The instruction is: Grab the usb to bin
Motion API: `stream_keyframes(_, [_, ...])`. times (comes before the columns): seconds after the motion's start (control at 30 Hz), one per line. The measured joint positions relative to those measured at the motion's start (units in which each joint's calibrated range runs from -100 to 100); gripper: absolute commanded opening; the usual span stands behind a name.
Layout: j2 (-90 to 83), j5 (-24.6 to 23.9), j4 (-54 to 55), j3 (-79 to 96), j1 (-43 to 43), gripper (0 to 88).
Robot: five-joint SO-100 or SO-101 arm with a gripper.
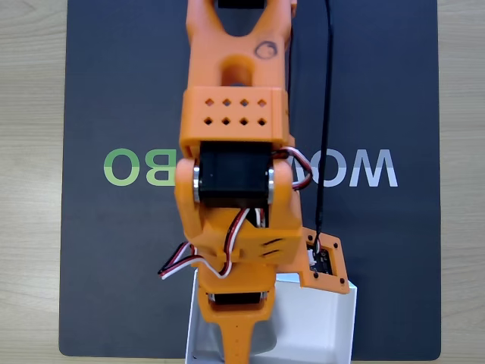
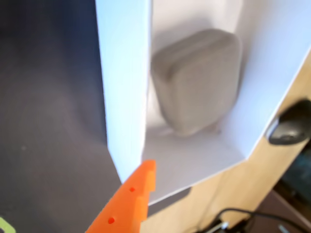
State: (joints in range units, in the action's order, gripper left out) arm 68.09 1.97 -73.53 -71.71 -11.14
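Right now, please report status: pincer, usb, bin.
Pincer over bin wall, holding nothing; open or shut unclear. Usb lies inside bin. Nothing in the way.

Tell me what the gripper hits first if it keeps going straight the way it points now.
Probably the bin's near wall: in the wrist view the orange finger points at its corner. The usb lies beyond, inside. Depth is unclear.

One orange arm (image 1: 235,152) fills the middle of the fixed view, carrying one gripper (image 1: 239,345) at the bottom centre. One white bin (image 1: 322,322) sits at the bottom edge there. One dark mat (image 1: 114,265) covers the table. In the wrist view, one grey usb (image 2: 199,80) upper centre, one orange finger (image 2: 129,204) at the bottom, and one black mouse-like object (image 2: 291,127) at the right edge.
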Motion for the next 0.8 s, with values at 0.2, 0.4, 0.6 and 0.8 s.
stream_keyframes(0.2, [-5.8,-0.4,-0.5,5.8,0.0,29.0])
stream_keyframes(0.4, [-20.1,-5.0,-1.6,13.2,0.0,2.4])
stream_keyframes(0.6, [-35.4,-6.7,-5.7,23.6,0.0,0.9])
stream_keyframes(0.8, [-59.1,-6.6,-15.7,46.2,0.0,0.9])
